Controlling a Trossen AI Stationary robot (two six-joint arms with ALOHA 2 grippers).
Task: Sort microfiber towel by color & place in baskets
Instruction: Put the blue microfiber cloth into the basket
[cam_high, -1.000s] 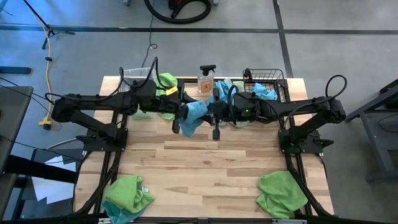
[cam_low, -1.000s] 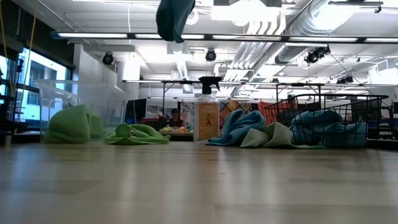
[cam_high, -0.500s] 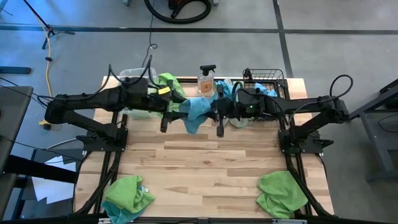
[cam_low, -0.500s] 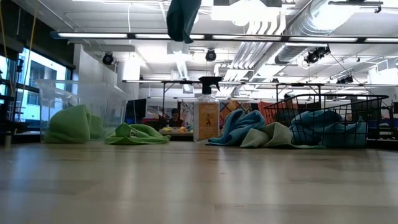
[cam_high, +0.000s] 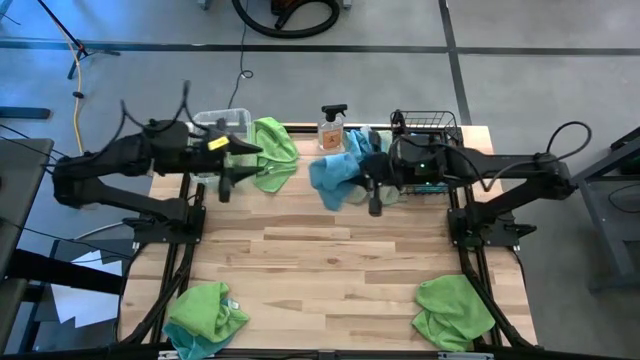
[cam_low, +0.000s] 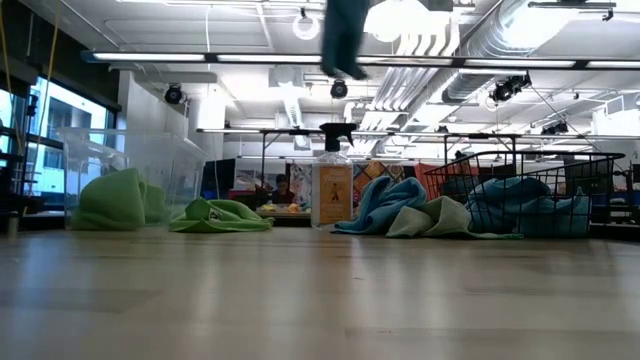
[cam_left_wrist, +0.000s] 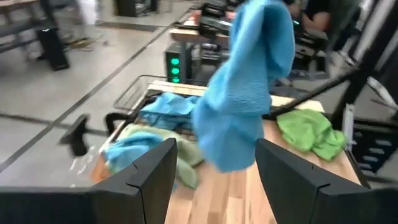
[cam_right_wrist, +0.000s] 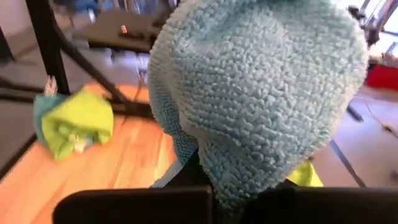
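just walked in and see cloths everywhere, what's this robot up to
It is sorting fuzzy microfiber towels by colour. The right gripper is shut on a sky-blue fuzzy towel, held in the air near the black wire-mesh basket, which already holds blue ones. The left gripper, fingers open and empty, sits near the clear plastic tub, where a lime-green towel lies beside it. More green towels wait at the table's near corners.

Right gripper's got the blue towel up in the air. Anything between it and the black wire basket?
Nothing visible blocks it. The right gripper holds the sky-blue microfiber towel above the table, and the black wire-mesh basket sits beside it at the back edge, open-topped, blue cloths already inside.
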